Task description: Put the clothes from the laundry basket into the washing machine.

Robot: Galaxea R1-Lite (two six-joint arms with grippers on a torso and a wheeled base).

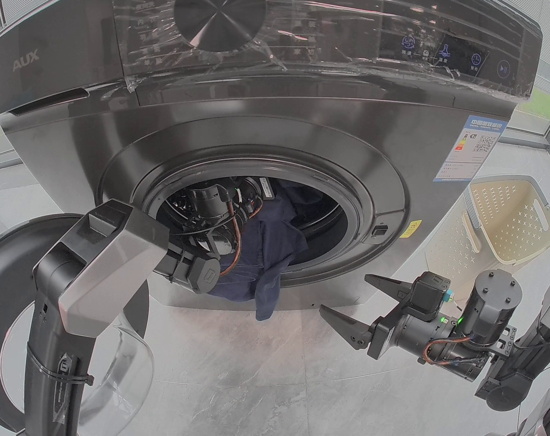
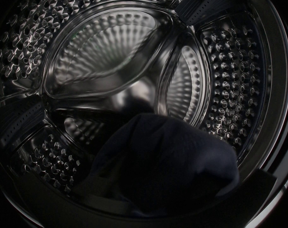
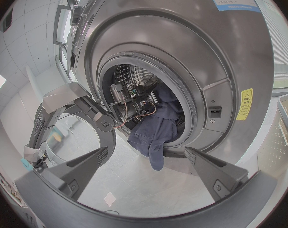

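On the floor before the machine, nearest the camera, the right gripper hangs with its two black, pointed fingers spread apart and nothing between them. It is aimed at the door opening and is well apart from the cloth.

The left arm has a grey, angular shell. It reaches into the opening, with its wrist and cables inside the rim; whether it holds anything cannot be told.

The round door stands swung open at the left, its clear glass bowl facing out.

A navy garment lies across the lower lip of the opening, partly inside and partly hanging down the front panel.

The washing machine is dark brushed metal. A blue-and-white label and a small yellow sticker sit right of the opening, their print too small to read. Wrinkled clear film covers the control panel.

A cream, perforated plastic laundry basket stands just beside the machine's right corner.

Inside, the drum is polished, dimpled steel with ribbed paddles, and the garment is bunched at its front edge.
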